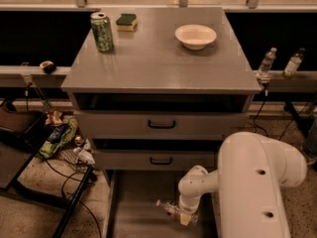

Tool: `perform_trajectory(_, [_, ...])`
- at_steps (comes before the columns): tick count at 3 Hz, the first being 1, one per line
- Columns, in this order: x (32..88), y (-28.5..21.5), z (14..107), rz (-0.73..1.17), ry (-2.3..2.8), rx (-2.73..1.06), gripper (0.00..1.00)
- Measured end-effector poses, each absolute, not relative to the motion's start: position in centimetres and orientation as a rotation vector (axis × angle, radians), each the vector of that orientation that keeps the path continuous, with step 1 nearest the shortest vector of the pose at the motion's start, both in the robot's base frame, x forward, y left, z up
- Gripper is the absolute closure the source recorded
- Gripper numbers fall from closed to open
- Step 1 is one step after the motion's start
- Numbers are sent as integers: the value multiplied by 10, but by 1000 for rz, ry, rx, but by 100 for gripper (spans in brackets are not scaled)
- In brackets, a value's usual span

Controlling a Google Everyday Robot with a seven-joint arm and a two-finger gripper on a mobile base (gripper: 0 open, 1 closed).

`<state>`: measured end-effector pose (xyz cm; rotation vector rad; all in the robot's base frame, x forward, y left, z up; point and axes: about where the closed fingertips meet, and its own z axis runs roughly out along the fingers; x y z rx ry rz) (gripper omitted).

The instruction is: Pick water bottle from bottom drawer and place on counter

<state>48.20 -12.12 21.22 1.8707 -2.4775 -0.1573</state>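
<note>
The water bottle [170, 209] is small and clear with a white cap. It is held slanted above the floor of the open bottom drawer [136, 202], cap pointing left. My gripper [185, 217] is shut on the bottle's right end, lifting it. My white wrist hides the contact. The grey counter [158, 63] is above, behind the two closed drawer fronts.
On the counter stand a green soda can [102, 32], a sponge [126, 22] and a white bowl [195, 35]. Two slim bottles [266, 62] stand on the ledge at right. My bulky white arm [255, 182] fills the lower right. Bags and cables [59, 140] lie on the floor at left.
</note>
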Motion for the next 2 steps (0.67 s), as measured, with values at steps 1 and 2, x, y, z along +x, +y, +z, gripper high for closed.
perform_trajectory(1, [487, -147, 269, -162, -2486, 1775, 100])
perform_trajectory(2, [518, -179, 372, -78, -2516, 1602, 100])
